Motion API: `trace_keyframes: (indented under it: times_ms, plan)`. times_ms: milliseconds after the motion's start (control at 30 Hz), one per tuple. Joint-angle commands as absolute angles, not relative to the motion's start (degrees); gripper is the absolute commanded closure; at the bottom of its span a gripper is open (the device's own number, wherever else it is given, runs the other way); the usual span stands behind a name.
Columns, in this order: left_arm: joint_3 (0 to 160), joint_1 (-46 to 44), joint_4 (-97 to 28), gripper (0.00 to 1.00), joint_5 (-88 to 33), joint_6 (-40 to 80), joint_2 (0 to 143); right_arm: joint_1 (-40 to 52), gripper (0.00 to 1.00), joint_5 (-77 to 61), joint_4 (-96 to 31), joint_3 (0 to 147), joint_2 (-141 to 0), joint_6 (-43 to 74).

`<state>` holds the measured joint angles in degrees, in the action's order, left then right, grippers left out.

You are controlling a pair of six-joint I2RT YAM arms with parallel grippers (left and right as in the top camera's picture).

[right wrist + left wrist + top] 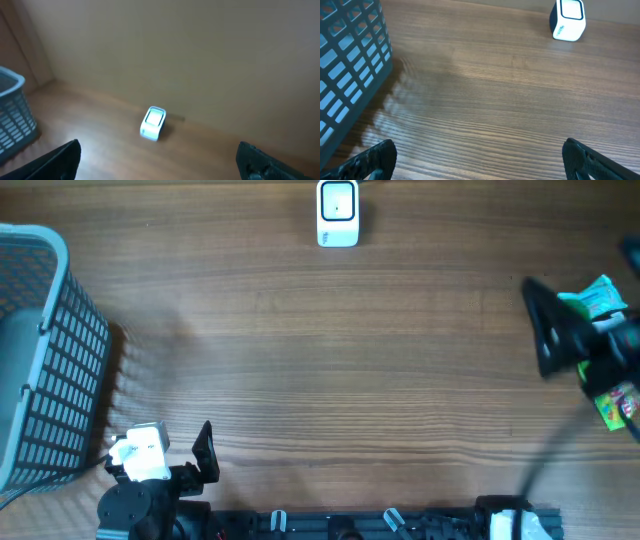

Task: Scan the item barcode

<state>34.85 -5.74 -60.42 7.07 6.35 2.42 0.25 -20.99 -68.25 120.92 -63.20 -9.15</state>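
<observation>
- Scanner (pixel 338 213): one, white, upright near the far edge of the tabletop (pixel 330 360), about mid-width. It also shows in both wrist views.
- Basket (pixel 40 350): one, grey-blue slatted plastic, at the left edge of the tabletop. The overhead frame cuts off its left side.
- Arms: two. The left arm (pixel 135 500) is at the near-left corner, just beside the basket's near corner. The right arm (pixel 600 350) is at the far right and blurred.
- Items: I count two. A green packet (pixel 601 296) and a green-yellow packet (pixel 618 406) lie at the right edge of the overhead view, one on each side of the right arm. The arm hides what lies between them, so I cannot tell whether they are really one piece. No barcode is readable.
- Left jaws: spread wide, gripping nothing. Two black fingers (pixel 370 160) sit in the bottom corners of the left wrist view, with bare wood between them.
- Right jaws: spread wide, gripping nothing. Two dark fingers (pixel 55 162) sit in the bottom corners of the right wrist view, with the scanner and a beige wall (pixel 175 50) beyond. In the overhead view they are above the tabletop, just left of the packets.
- Open room: a wide stretch of bare wood runs between the basket, the scanner and the right arm.
- Both packets are well apart from the scanner.
</observation>
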Motion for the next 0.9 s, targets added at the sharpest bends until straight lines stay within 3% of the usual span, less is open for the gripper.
trace_keyframes:
  times_ms: [0, 200, 600, 867]
  plan:
    - [34.7, -6.2, -60.3, 0.0, 7.6, 6.5, 2.3, 0.5, 0.0, -21.6, -61.4, 117.2, -58.0, -12.0]
    - [34.7, -6.2, -60.3, 0.0, 7.6, 6.5, 2.3, 0.5, 0.0, -27.3, -35.8, 88.2, -40.5, -12.0]
    - [34.7, -6.2, -60.3, 0.0, 7.6, 6.5, 2.3, 0.8, 0.0, -28.3, -3.4, 38.0, -11.8, -8.8]
    - [34.7, -6.2, -60.3, 0.0, 7.6, 6.5, 2.3, 0.7, 0.0, -24.2, 10.5, 16.2, -0.2, -1.3]
